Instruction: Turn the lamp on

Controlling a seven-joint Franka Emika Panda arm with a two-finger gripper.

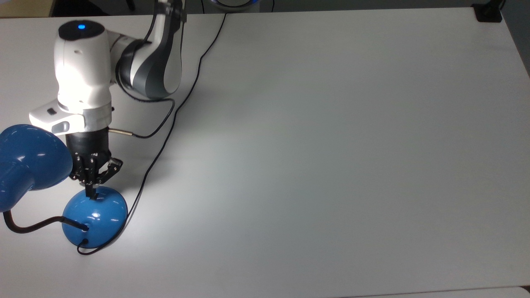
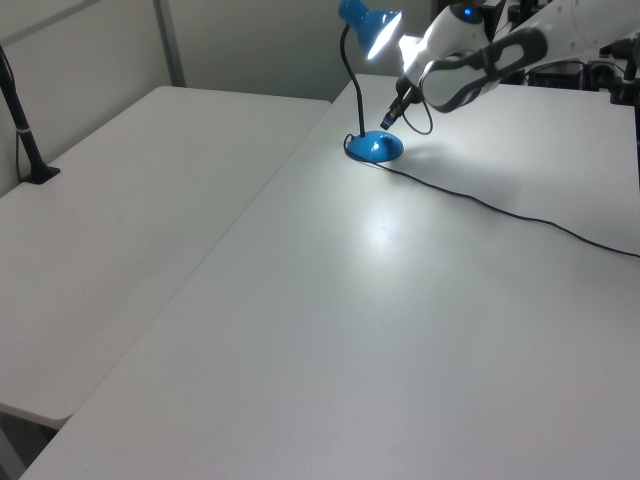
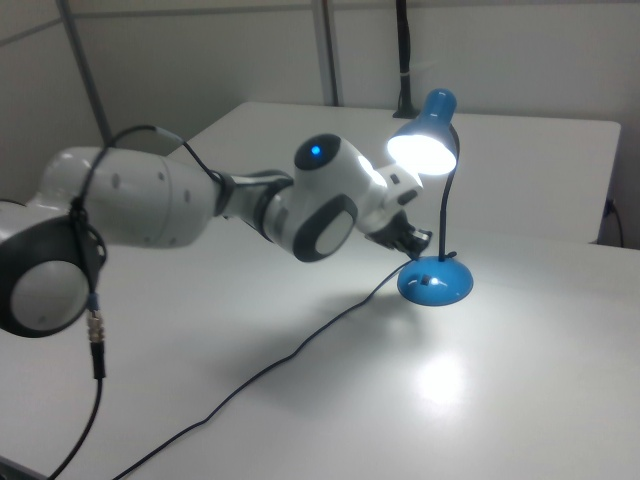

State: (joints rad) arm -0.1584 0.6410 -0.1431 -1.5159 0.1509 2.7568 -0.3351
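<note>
The lamp stands at the top view's lower left. Its round blue base (image 1: pixel 94 221) sits on the white table (image 1: pixel 331 165), and a black neck curves up to the blue shade (image 1: pixel 29 159). The shade (image 3: pixel 427 135) glows white inside, and a bright patch lies on the table (image 3: pixel 440 380). My gripper (image 1: pixel 91 193) points down with its fingers shut and empty. Its tip is at the far rim of the base, just above it. The left view shows the gripper (image 2: pixel 388 120) a little above the base (image 2: pixel 375 147).
The lamp's thin black cord (image 1: pixel 165 136) runs from the base past the arm to the table's far edge. A black mount (image 1: pixel 488 12) sits at the top view's upper right corner. A second table with a black post (image 2: pixel 25 140) adjoins in the left view.
</note>
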